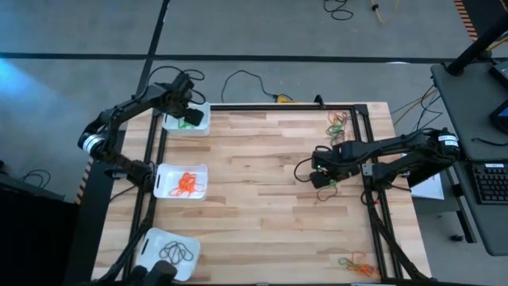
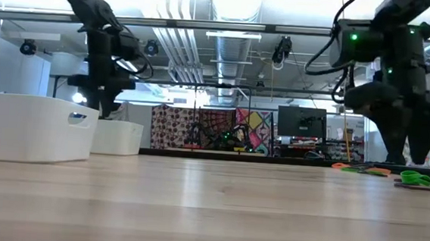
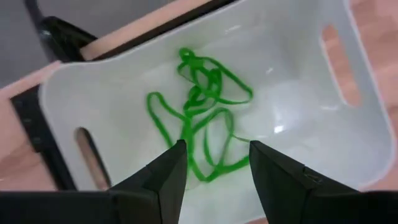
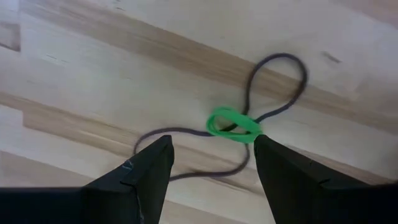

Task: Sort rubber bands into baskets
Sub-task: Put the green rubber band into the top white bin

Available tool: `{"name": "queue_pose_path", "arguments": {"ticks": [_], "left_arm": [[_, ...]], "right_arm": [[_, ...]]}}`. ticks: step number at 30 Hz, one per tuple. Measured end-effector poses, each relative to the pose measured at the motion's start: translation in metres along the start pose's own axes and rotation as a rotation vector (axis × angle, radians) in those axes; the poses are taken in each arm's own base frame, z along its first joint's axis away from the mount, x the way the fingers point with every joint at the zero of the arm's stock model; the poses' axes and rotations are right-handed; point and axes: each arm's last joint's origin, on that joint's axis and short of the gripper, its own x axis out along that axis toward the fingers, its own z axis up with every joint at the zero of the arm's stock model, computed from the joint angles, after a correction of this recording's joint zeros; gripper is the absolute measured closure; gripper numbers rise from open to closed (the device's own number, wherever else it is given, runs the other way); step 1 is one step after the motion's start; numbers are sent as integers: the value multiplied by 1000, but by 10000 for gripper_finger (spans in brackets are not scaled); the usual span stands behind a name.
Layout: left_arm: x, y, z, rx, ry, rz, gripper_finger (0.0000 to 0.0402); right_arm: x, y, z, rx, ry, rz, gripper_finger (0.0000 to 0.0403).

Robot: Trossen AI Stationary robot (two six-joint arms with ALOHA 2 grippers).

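**Left gripper over the green basket, right gripper over a green band**

While the left gripper [image 3: 212, 163] is hovering with fingers parted and empty above the far basket [image 1: 187, 121], green rubber bands [image 3: 202, 112] are lying tangled inside it. The right gripper [image 4: 212, 163] is standing spread, holding nothing, over a small green band [image 4: 234, 124] lying flat, long axis along the planks, on a dark loop [image 4: 273, 87]. No writing is showing.
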Motion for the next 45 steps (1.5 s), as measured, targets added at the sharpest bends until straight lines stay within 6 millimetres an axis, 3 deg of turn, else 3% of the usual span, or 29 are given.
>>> {"name": "queue_pose_path", "arguments": {"ticks": [7, 16, 29, 37, 42, 45], "left_arm": [[-7, -4, -14, 3, -69, -96, 243], [-12, -7, -19, -36, -109, -110, 243], [-13, -15, -19, -7, -122, -138, 243], [-14, -17, -19, -1, -127, -142, 243], [-14, -20, -19, 12, -130, -150, 243], [-16, -25, -20, 29, -133, -169, 243]], "right_arm": [[11, -3, 0, 40, -7, 29, 198], [14, 0, 2, 80, -25, 53, 263], [39, 8, 8, 27, 70, -50, 342], [15, 28, 14, -35, 12, 54, 389], [-5, 46, 20, -74, -29, 128, 393], [-27, 62, 25, -142, -77, 207, 393]]}}
